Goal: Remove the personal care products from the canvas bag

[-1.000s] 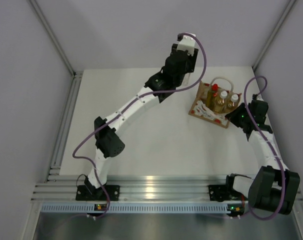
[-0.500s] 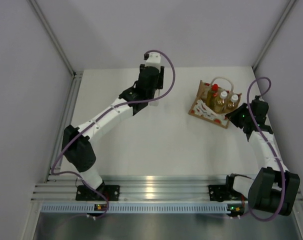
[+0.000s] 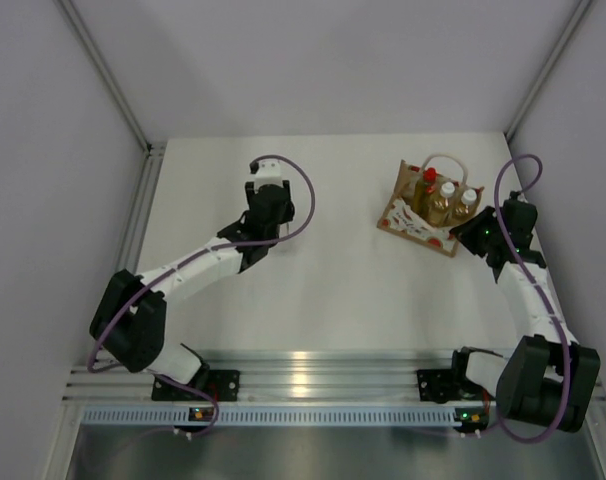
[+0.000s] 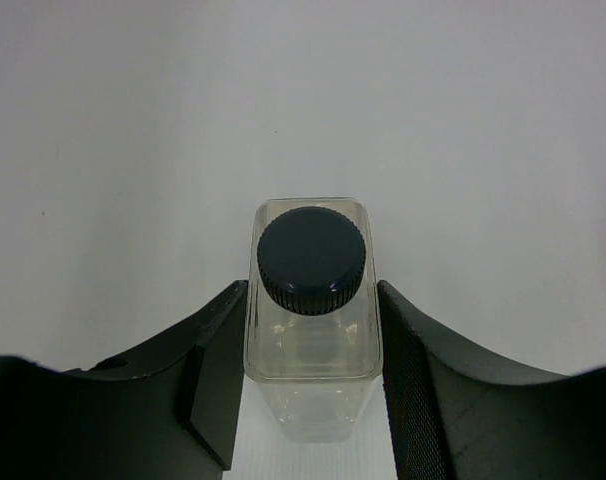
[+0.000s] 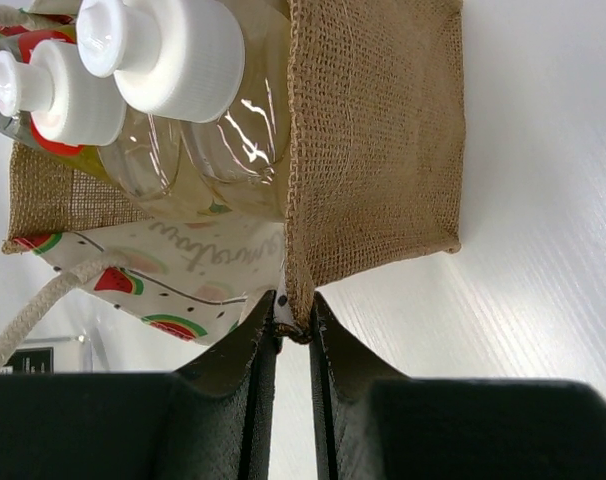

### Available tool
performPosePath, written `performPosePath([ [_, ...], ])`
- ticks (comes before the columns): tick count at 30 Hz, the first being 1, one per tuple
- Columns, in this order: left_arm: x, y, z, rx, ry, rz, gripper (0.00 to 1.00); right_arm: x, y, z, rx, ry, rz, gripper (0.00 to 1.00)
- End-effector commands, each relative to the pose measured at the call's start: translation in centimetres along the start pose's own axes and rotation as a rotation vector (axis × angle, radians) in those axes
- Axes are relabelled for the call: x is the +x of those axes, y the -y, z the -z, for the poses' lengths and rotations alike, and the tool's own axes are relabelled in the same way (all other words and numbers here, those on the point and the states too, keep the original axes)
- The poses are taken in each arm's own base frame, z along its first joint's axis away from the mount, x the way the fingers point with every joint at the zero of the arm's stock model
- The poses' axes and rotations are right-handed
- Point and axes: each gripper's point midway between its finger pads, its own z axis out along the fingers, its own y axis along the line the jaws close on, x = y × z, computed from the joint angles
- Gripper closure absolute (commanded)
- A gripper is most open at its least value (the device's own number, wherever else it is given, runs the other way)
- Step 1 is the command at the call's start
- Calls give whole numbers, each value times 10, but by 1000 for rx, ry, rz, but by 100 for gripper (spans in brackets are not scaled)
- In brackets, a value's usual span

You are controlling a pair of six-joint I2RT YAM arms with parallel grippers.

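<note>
The canvas bag [image 3: 420,212] stands at the back right of the table. It holds two amber bottles with white caps [image 3: 448,190] and a yellow bottle with a red cap [image 3: 429,176]. My right gripper [image 3: 473,234] is shut on the bag's brown rim corner [image 5: 295,318], and the white caps [image 5: 163,50] show just above it. My left gripper [image 3: 266,212] is over the table's left middle, far from the bag. It is shut on the clear bottle with the dark grey cap [image 4: 312,260], held upright between both fingers [image 4: 218,350]. This bottle is hidden in the top view.
The white table [image 3: 323,280] has grey walls at the back and both sides. An aluminium rail [image 3: 313,385] runs along the near edge, where the arm bases are bolted. The bag's white rope handle [image 3: 438,160] loops up behind the bottles.
My left arm has swung from the back middle leftward and nearer across the table. The right gripper and the bag have stayed in place.
</note>
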Motion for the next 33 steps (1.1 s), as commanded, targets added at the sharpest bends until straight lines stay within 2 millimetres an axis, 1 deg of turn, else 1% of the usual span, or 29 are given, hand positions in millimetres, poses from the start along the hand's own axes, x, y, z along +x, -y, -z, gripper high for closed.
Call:
performPosePath([
  [1,-94,-2,24,53,339,268,100,-25,-38,17,-139,95,56,100],
  [2,-97,-3,27,62,369,278,100,-24,-38,17,-143,92,56,100],
  [3,-85,-6,26,59,357,266,100,-23,-38,16,-143,90,58,100],
  [6,-79,-9,28,61,371,261,100,-22,-38,16,-149,85,58,100],
  [7,-71,-11,27,56,361,254,100,-21,-38,16,-149,85,58,100],
  [9,-65,-11,26,56,348,240,100,-22,-38,17,-151,90,61,100],
  [13,-50,-13,18,26,300,193,99,-22,-37,17,-148,94,58,100],
  [15,-50,-8,17,38,292,176,88,-21,-37,18,-148,94,56,99],
  [16,-48,-6,16,36,286,161,86,-22,-37,18,-147,97,56,99],
  [17,-47,-2,17,50,282,153,82,-22,-37,18,-147,98,58,99],
  [18,-46,0,16,51,280,145,76,-22,-37,18,-146,99,57,98],
  [19,-45,1,17,54,278,135,68,-22,-37,19,-148,101,58,98],
  [21,-43,4,18,53,275,127,59,-23,-38,19,-149,102,56,98],
  [22,-42,4,19,52,274,125,56,-23,-38,19,-149,102,55,97],
  [25,-40,6,21,62,270,122,55,-21,-37,18,-147,98,56,97],
  [26,-39,7,21,65,268,123,47,-22,-37,19,-148,101,56,97],
  [27,-38,6,22,64,269,123,43,-21,-38,19,-149,98,57,97],
  [29,-35,7,23,71,261,115,39,-22,-37,19,-148,99,56,97],
  [30,-33,7,23,67,257,112,34,-22,-38,19,-148,101,56,97],
  [32,-31,8,24,67,253,108,28,-22,-38,19,-148,101,56,97],
  [33,-29,7,24,63,247,106,22,-21,-37,19,-148,98,55,97],
])
